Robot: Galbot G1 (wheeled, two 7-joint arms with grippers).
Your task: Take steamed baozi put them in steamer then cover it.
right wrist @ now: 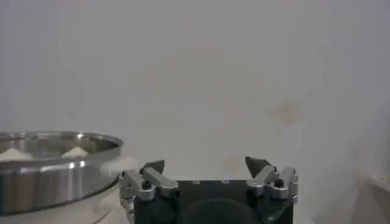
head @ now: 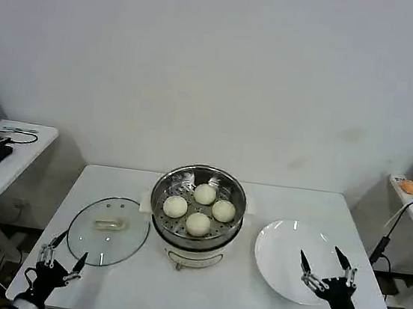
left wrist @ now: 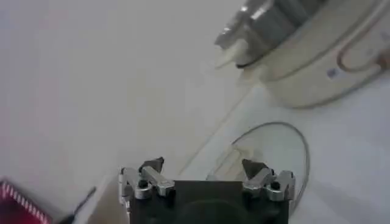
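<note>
The left tool (head: 66,252) is held spread wide and empty at the tabletop's (head: 130,288) seven o'clock corner, just beside the cover (head: 108,231). The right tool (head: 324,267) is likewise spread and empty over the plate (head: 286,243). Four baozi (head: 198,223) are seen inside the steamer (head: 199,199) at centre.

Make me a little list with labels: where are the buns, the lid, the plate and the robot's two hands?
Buns: four pale cream-white round steamed baozi, all in the steamer
Steamer: shiny round steel basket on a cream-white pot base, uncovered, table centre
Cover: round clear glass lid with a cream-white handle, flat on the table, left of the steamer
Plate: flat white round plate, nothing on it, right
Left gripper: open, near the lid's front edge
Right gripper: open, over the plate's front edge
</note>
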